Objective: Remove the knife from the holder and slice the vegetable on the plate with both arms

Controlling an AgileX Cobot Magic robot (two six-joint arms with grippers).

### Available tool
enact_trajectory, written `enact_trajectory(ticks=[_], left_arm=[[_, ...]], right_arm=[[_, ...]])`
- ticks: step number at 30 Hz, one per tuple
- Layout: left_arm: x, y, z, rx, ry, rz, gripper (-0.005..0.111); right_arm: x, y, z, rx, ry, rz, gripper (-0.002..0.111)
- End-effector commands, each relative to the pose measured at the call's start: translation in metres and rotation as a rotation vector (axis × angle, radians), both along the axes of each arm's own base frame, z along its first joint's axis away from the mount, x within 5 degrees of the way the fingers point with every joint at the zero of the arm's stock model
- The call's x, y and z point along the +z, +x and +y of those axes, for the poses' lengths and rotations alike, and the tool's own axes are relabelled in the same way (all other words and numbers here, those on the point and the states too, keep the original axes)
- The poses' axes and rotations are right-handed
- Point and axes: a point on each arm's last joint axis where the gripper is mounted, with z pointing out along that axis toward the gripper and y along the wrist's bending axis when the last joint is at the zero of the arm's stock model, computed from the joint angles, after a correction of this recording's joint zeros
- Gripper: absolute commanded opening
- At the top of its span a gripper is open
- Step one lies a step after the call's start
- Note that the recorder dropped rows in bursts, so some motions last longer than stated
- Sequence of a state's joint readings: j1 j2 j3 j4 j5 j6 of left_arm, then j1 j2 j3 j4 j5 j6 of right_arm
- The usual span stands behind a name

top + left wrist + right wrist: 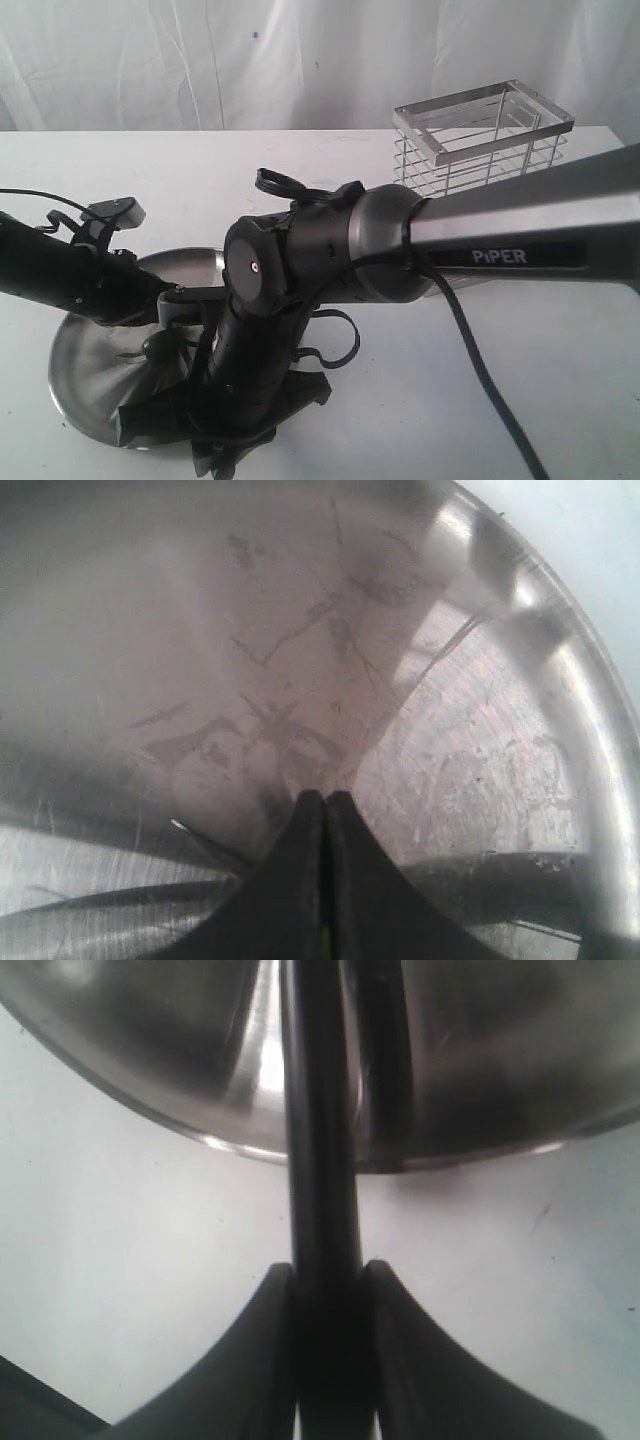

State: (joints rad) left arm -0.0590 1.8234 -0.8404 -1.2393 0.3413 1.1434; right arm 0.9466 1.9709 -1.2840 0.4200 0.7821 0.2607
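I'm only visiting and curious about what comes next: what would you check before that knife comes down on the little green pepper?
1. Knife held by the right gripper: ok, jaws closed on it.
2. Knife out of the holder: ok.
3. Vegetable on the plate: ok.
4. Left gripper steadying the vegetable: cannot tell; it is shut over the plate, but any grip is hidden.
5. Blade lined up over the vegetable: cannot tell, hidden in every view.

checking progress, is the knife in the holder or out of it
Out. In the right wrist view the fingers clamp the knife, which reaches over the plate rim; the holder looks empty in the exterior view.
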Motion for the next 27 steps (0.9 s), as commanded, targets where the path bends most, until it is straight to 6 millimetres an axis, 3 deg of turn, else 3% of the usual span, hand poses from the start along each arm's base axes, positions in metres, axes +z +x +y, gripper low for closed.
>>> enact_trajectory(ticks=[1,8,27], left_arm=[[-0.006,-0.002,0.000,-0.001,0.024,0.015,0.000],[0.016,0.008,-0.002,0.011,-0.016,-0.058,0.000],[-0.022,-0.020,0.006,0.029,0.080,0.063,0.000]], right_arm=[[0.003,0.002,0.001,-0.005,0.009,-0.014,0.000],[0.003,0.002,0.001,-0.003,0.006,-0.014,0.000],[0.002,-0.001,-0.001,0.007,-0.015,0.011,0.000]])
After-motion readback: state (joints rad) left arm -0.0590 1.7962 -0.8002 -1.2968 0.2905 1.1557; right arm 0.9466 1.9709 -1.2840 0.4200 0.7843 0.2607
